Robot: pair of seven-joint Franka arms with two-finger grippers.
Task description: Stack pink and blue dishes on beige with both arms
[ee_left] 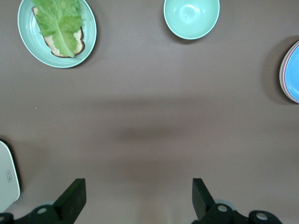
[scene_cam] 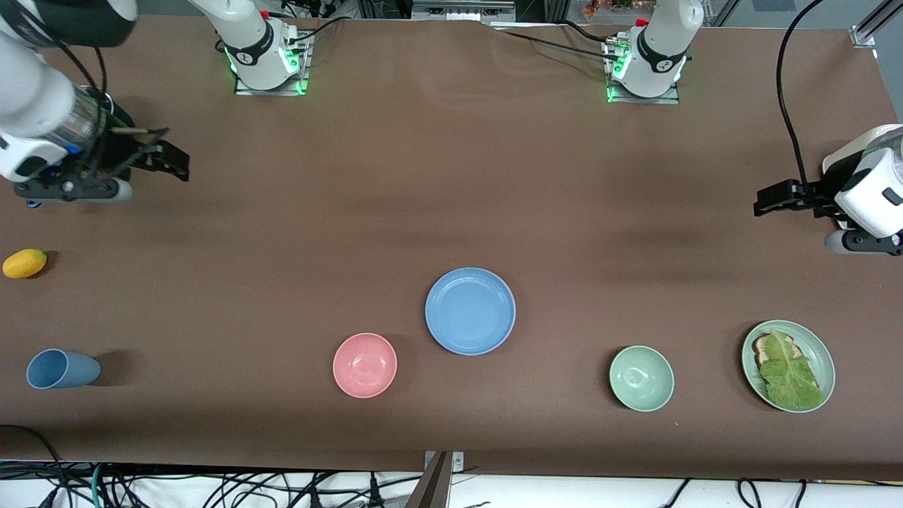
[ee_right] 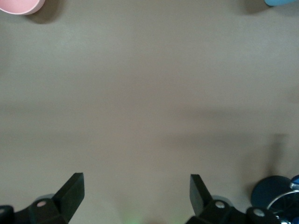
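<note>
Blue plate (scene_cam: 470, 310) tops stack, pink rim beneath; left hand (ee_left: 135, 198), right hand (ee_right: 134, 195) spread.

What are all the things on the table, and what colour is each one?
blue plate: 1, light blue, mid-table, top of a stack; the left wrist view shows a pink rim just under it
pink bowl: 1, pink, beside the stack, nearer the front camera, toward the right arm's end
green bowl: 1, pale green, toward the left arm's end
green plate: 1, pale green, holds toast under a lettuce leaf, nearest the left arm's end
blue cup: 1, blue, on its side, at the right arm's end
yellow fruit: 1, yellow, farther from the front camera than the cup
left gripper: 1, black, open, over bare table at its own end
right gripper: 1, black, open, over bare table at its own end
</note>
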